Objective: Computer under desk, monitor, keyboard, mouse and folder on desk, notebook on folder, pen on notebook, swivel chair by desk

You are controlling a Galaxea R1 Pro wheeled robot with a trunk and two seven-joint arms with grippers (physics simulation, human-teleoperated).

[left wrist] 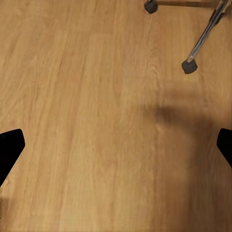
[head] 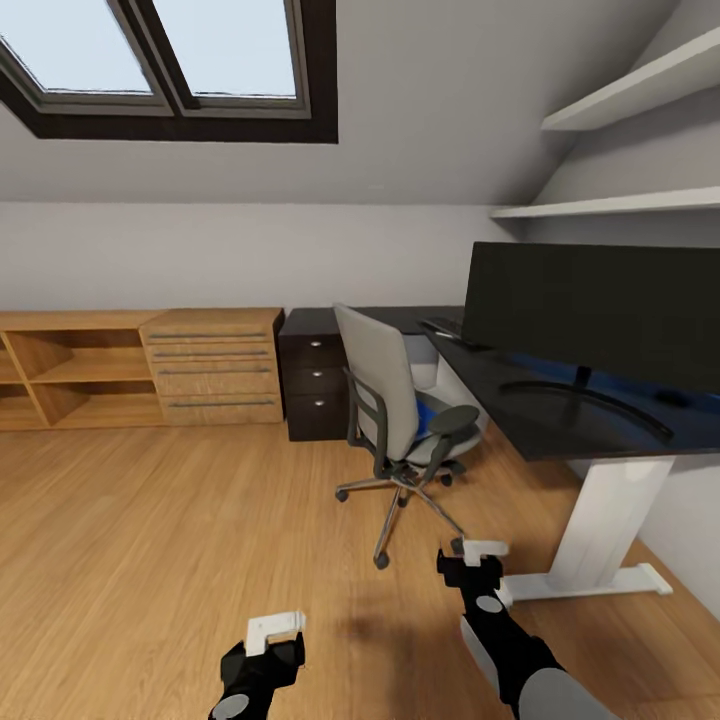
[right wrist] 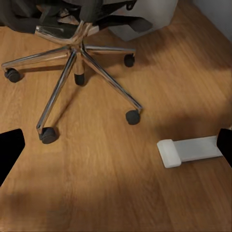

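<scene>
The grey swivel chair stands on the wood floor in front of the black-topped desk, turned partly towards it. A blue folder lies on its seat. The large black monitor stands on the desk, and the keyboard lies further back on the top. A light grey computer sits behind the chair's chrome base. My left gripper hangs open over bare floor. My right gripper is open too, low, near the chair's castors and the desk's white foot.
Black drawers with silver knobs close the desk's far end. A low oak drawer and shelf unit runs along the back wall. White shelves hang above the desk. A skylight is set in the sloped ceiling. Open floor lies to the left.
</scene>
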